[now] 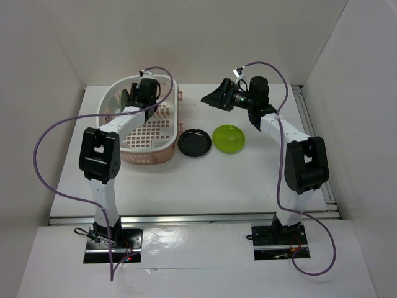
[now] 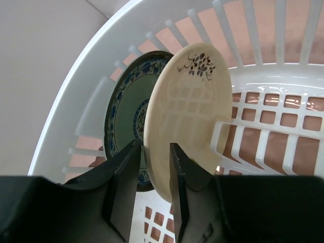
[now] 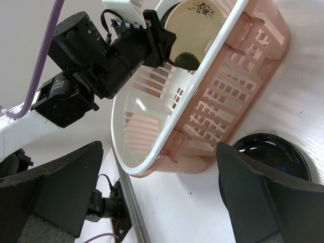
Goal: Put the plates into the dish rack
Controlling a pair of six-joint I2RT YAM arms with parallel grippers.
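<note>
Over on the left, the left gripper [image 2: 154,145] is deep in the dish rack [image 1: 149,149], which sits at ten o'clock on the table [image 1: 205,186]. Its black fingers stand a little apart, straddling the bottom rim of the cream plate [image 2: 187,111]. Whether the pads actually press that rim, I cannot tell. The cream plate stands on edge, matte, with a dark flower sprig at twelve o'clock. Tucked just behind it at nine o'clock is the teal plate [image 2: 126,106], upright too, with a patterned blue border. The rack is pale pink plastic with a lattice floor and slotted walls.

Moving right: the black plate [image 1: 194,143] lies flat and glossy, just beside the rack's end at three o'clock. Next to it is the green plate [image 1: 229,138], bright lime and also flat.

Now the right gripper [image 1: 211,98]: jaws spread wide, holding nothing, hovering above the table. The black plate lies toward seven o'clock below it, the green one toward five. That arm looks nearer to both. They are round and flat on the table, so I'd judge the next pick has to come at the rim.
</note>
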